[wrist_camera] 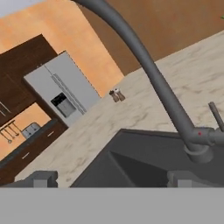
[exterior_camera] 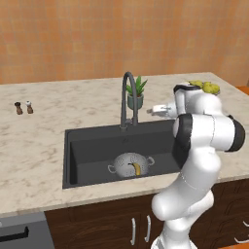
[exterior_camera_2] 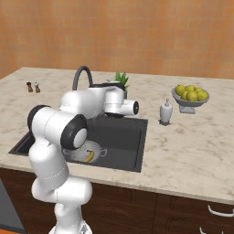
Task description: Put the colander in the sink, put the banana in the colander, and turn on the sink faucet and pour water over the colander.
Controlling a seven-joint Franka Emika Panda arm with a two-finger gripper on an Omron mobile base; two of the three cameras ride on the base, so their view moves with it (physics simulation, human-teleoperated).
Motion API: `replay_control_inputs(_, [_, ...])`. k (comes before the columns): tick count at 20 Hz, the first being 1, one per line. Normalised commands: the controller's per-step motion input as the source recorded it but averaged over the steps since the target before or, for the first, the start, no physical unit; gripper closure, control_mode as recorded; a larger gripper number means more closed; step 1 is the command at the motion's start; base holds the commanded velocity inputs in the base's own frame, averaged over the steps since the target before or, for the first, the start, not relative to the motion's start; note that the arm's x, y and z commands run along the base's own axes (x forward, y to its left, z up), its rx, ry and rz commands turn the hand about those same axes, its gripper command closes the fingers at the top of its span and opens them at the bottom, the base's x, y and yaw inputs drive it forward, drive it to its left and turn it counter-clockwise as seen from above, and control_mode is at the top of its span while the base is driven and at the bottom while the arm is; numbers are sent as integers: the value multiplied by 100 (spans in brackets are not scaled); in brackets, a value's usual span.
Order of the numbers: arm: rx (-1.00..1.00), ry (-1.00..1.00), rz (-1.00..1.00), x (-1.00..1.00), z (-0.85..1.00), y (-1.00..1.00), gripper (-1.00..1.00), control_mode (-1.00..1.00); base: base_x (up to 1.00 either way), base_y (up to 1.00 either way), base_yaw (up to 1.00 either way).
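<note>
Colander (exterior_camera: 130,164) sits mid-sink (exterior_camera: 78,146) with banana (exterior_camera: 137,168) inside, so only tap (exterior_camera: 128,97) is left; gripper (wrist_camera: 111,178) is wide, empty, near tap base at sink's back edge.

text: none legible | labels: none | brands: none | numbers/signs: none
</note>
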Motion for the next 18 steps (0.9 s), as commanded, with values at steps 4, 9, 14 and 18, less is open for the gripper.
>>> replay_control_inputs(4, [0,7,0,23,-39,3,-100,-100,0,0,0])
replay_control_inputs(9, [0,5,0,15,-35,11,-100,-100,0,0,0])
replay_control_inputs(14, [0,7,0,29,-24,23,-100,-100,0,0,0])
replay_control_inputs(18, [0,7,0,37,-10,4,-100,-100,0,0,0])
